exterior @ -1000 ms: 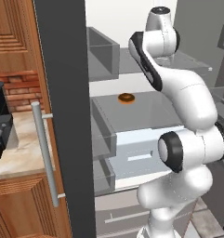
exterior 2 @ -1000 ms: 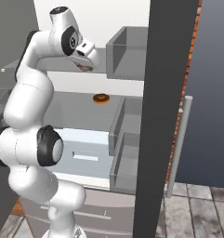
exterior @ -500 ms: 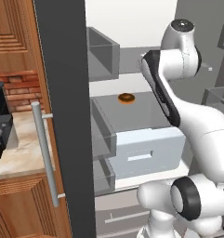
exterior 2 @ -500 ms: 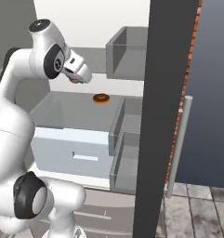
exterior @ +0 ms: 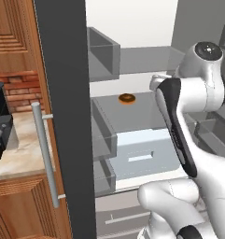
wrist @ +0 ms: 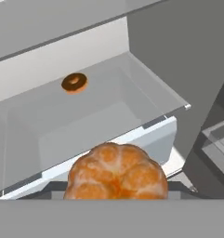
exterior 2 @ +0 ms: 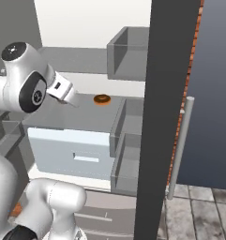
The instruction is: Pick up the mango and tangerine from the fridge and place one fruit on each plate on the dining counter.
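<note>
The gripper [wrist: 115, 194] is clamped on the tangerine [wrist: 117, 172], a lobed, dull orange fruit that sits low in the hand view, right against the camera. The hand is lifted in front of the open fridge [exterior: 132, 56], with the white arm [exterior: 188, 116] bent up beside it. Beyond the fruit lies a clear glass shelf [wrist: 85, 116], and far back on it rests a brown-glazed doughnut [wrist: 75, 82], well apart from the tangerine. Under the shelf a white drawer [exterior: 142, 151] juts forward. From the right base view the doughnut [exterior 2: 101, 99] sits near the shelf's rear, with grey door bins [exterior 2: 128, 154] just beside it on the dark door [exterior 2: 168, 93]. I cannot see the mango.
</note>
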